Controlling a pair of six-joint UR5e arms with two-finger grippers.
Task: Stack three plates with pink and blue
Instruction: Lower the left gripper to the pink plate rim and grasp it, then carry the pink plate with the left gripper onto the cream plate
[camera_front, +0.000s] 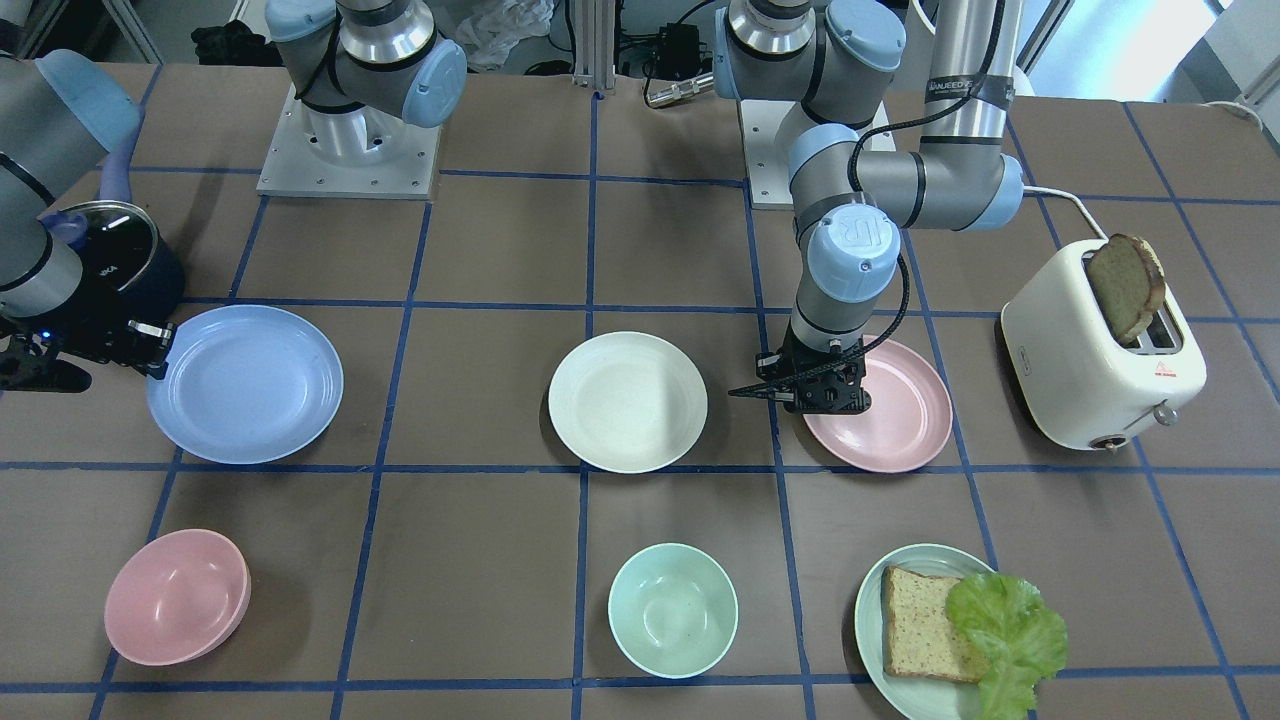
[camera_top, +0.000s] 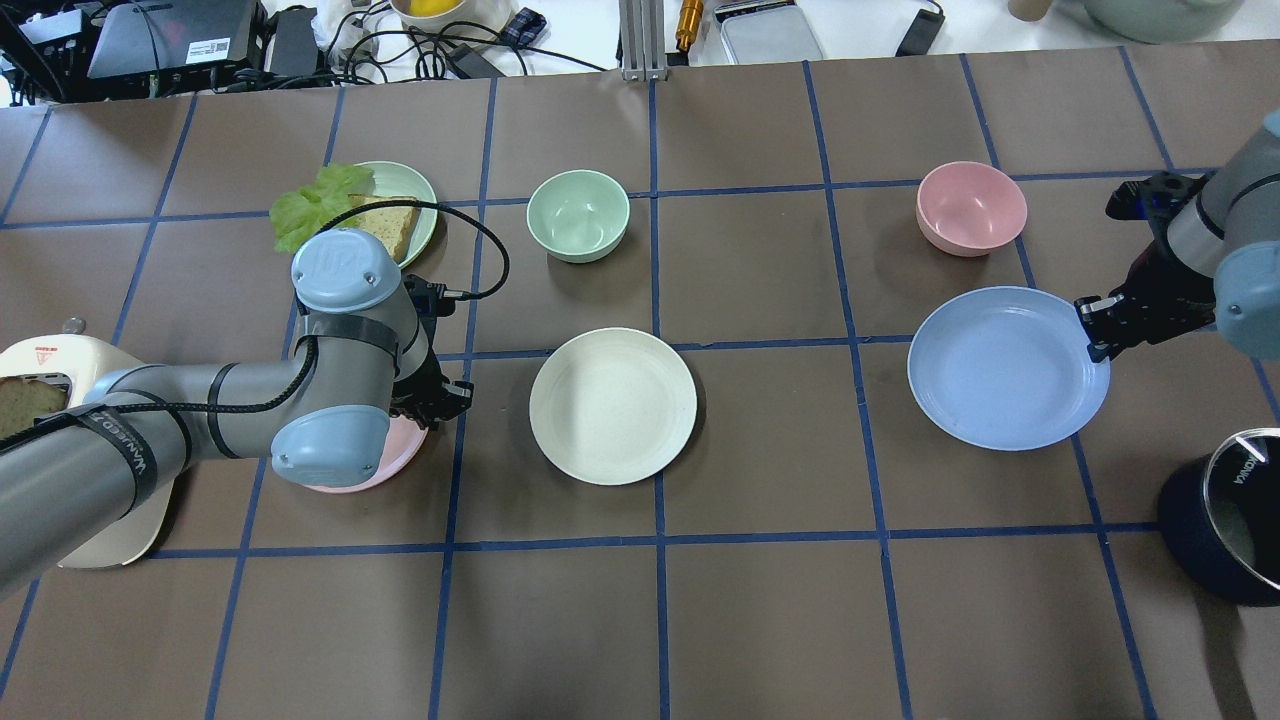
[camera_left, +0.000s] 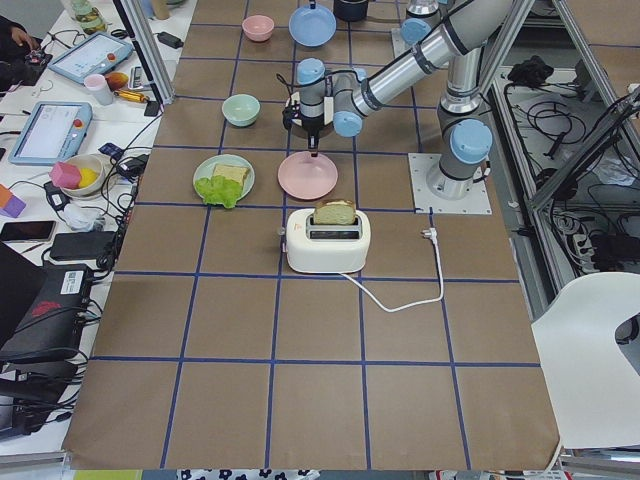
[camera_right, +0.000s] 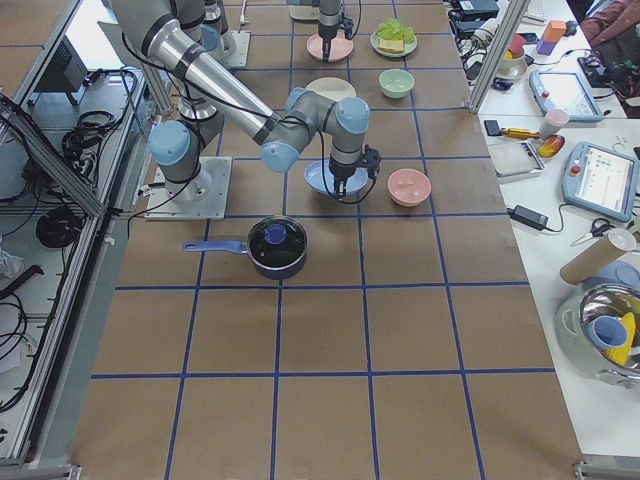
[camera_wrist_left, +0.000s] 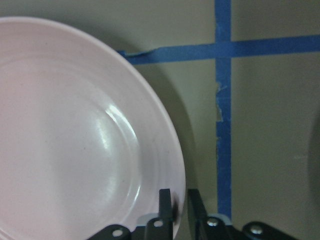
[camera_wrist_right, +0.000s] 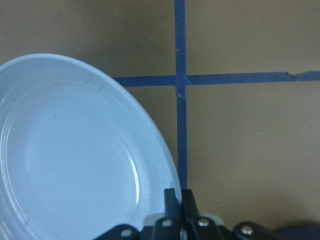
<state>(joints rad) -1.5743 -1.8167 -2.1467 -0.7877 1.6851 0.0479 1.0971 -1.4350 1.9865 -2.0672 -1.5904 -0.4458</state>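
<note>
Brown table (camera_top: 760, 620), marked in squares by blue tape. I log three plates, all apart, in one row across it.

Cream plate (camera_top: 612, 405): flat at the centre, untouched.

Pink plate (camera_front: 900, 410): on the robot's left, beside the toaster (camera_front: 1090, 380), which holds a bread slice (camera_front: 1127, 285). The left gripper (camera_wrist_left: 179, 200) stands at the rim nearest the cream plate. Its jaws are drawn in on the rim, one finger over the inside and one outside.

Blue plate (camera_top: 1005, 367): on the robot's right. The right gripper (camera_wrist_right: 178, 197) is at the rim facing away from the cream plate, jaws pinched tight on that rim. I cannot tell whether this plate is clear of the table.

Also noted: a pot (camera_right: 277, 245) with a glass lid near the right arm. A pink bowl (camera_front: 177, 597), a mint bowl (camera_front: 672, 610) and a green plate (camera_front: 868, 610) with bread and lettuce stand in the row on the operators' side.
</note>
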